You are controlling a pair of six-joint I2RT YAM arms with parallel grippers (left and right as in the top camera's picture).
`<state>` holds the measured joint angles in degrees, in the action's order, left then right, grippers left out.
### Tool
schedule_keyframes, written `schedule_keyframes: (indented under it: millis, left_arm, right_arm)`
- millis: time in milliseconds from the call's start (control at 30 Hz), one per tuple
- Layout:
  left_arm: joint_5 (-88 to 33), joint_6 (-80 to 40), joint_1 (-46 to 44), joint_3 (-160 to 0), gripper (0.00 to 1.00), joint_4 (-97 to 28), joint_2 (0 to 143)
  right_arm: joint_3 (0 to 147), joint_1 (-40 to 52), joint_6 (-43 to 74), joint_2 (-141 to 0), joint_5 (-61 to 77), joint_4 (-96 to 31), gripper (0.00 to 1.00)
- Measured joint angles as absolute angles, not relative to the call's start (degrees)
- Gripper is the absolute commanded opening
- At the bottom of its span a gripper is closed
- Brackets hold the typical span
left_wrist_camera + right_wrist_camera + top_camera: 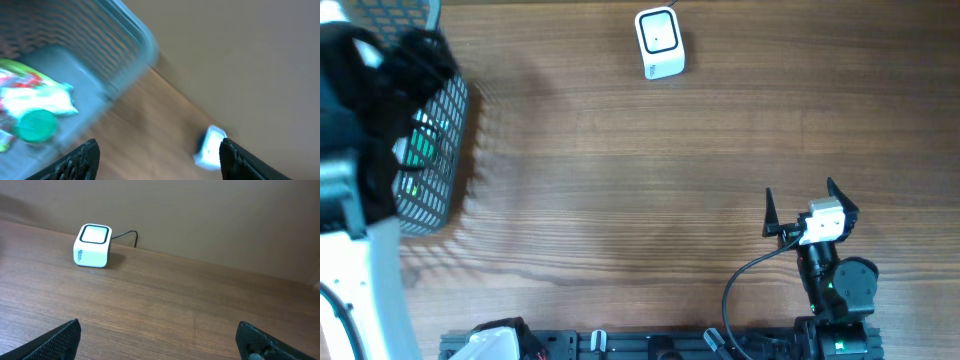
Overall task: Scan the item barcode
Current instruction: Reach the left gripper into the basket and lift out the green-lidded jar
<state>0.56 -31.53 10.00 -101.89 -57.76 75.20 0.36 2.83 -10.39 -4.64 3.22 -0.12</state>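
A wooden surface point(620, 200) seen from above, with two robot arms at its near edge.

The left gripper point(159, 161) is spread wide, with nothing between its two dark fingers point(80, 161). Its wrist view is motion-blurred. Ahead of it and toward the upper left of that view is a mesh basket point(135, 30) holding the goods. Inside lie a white packet point(37, 97) with red and green print and, just below it in the picture, a round green lid point(36, 125). The two touch or overlap. No barcode can be made out on either. Nothing stands between this gripper and the goods. From above, the left arm point(370, 270) covers part of the basket, and the gripper itself can be seen there as a dark blur. Only a patch of green shows through the mesh.

A small white barcode scanner point(660, 42) sits on the surface, well apart from the basket. From the left gripper it lies ahead, toward the lower right of the wrist view. Bare wood separates the two.

The right gripper point(161, 344) is also spread wide and empty. It is low over the surface, well apart from the basket. The scanner is far ahead of it and off to one side, its window facing up. A dark cable point(127, 234) runs from the back of the scanner. Only bare wood lies between this gripper and the scanner.
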Motion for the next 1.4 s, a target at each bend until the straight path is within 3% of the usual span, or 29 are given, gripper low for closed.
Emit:
schedule_keyframes:
  millis: [67,200,433,633,833,867,900,967,1100,1300,1400]
  left_arm:
    - [0.0,-33.8,19.3,-105.8,0.98,-58.4,78.7]
    - [-0.5,-36.8,33.1,-107.3,1.0,-66.6,90.1]
    - [-0.7,-36.7,34.0,-107.1,0.93,-74.6,109.9]
    - [-0.5,-36.6,29.5,-106.1,1.0,-74.9,113.1]
    - [0.6,-36.5,27.9,-99.3,1.0,-69.3,113.1]
    - [0.6,-36.5,27.9,-98.0,0.98,-67.8,113.1]
    - [0.6,-36.5,27.9,-96.4,0.88,-66.4,113.1]
    - [0.6,-36.3,27.9,-95.0,0.8,-64.2,113.1]
    - [0.7,-36.4,27.8,-94.5,0.79,-62.7,113.1]
    - [0.9,-36.3,27.3,-91.3,0.6,-59.5,113.1]
    - [1.0,-36.3,27.3,-91.3,0.6,-58.9,113.1]
  right_arm:
    - [0.4,2.8,-10.4,-4.6,3.2,-0.1,1.0]
    - [0.4,2.8,-10.4,-4.7,3.2,-0.1,1.0]
    - [0.4,2.8,-10.4,-4.7,3.2,-0.1,1.0]
    - [0.4,2.8,-10.4,-4.7,3.2,-0.1,1.0]
    - [0.4,2.8,-10.4,-4.7,3.2,-0.1,1.0]
    - [0.4,2.8,-10.4,-4.7,3.2,-0.1,1.0]
    - [0.4,2.8,-10.4,-4.6,3.2,-0.1,1.0]
    - [0.4,2.8,-10.4,-4.7,3.2,-0.1,1.0]
    - [0.4,2.8,-10.4,-4.7,3.2,-0.1,1.0]
    - [0.4,2.8,-10.4,-4.7,3.2,-0.1,1.0]
    - [0.4,2.8,-10.4,-4.6,3.2,-0.1,1.0]
